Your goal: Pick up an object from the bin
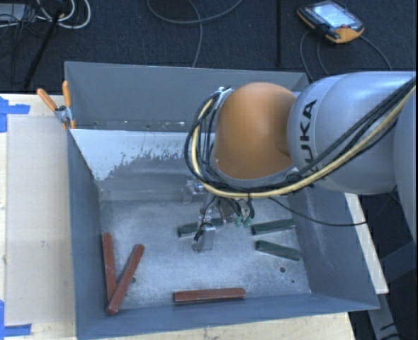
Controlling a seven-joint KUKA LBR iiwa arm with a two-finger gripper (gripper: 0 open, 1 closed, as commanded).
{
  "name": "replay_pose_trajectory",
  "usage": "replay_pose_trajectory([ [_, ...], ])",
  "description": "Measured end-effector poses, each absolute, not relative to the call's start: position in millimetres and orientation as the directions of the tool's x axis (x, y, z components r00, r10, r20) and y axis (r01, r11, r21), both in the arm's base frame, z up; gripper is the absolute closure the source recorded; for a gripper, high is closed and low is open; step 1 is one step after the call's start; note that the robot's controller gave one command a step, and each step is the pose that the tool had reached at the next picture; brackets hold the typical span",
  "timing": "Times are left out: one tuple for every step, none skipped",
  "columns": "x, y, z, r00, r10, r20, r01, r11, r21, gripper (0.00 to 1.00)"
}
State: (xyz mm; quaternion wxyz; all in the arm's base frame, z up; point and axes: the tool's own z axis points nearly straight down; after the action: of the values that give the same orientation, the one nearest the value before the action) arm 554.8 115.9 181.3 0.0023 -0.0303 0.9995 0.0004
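Gripper [203, 236] sits low at the centre of the bin [124, 168], just beside a dark green stick [188, 229] at its 9 o'clock, which is the likely target. Whether it is open or closed cannot be told. Brown sticks [108, 264] lie close together at 7 o'clock.

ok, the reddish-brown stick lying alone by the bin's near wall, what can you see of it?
The reddish-brown stick is long, narrow and straight, plain, wood-like. It lies flat on the bin floor, lengthwise along the near wall, whole and uncovered. No other thing touches it; the two similar sticks lie apart at its left.
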Motion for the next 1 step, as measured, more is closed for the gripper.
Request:
replay_pose_trajectory([
  [588.9,138.7,115.2,-0.997,-0.072,-0.008,-0.072,0.997,0.001,0.00],
])
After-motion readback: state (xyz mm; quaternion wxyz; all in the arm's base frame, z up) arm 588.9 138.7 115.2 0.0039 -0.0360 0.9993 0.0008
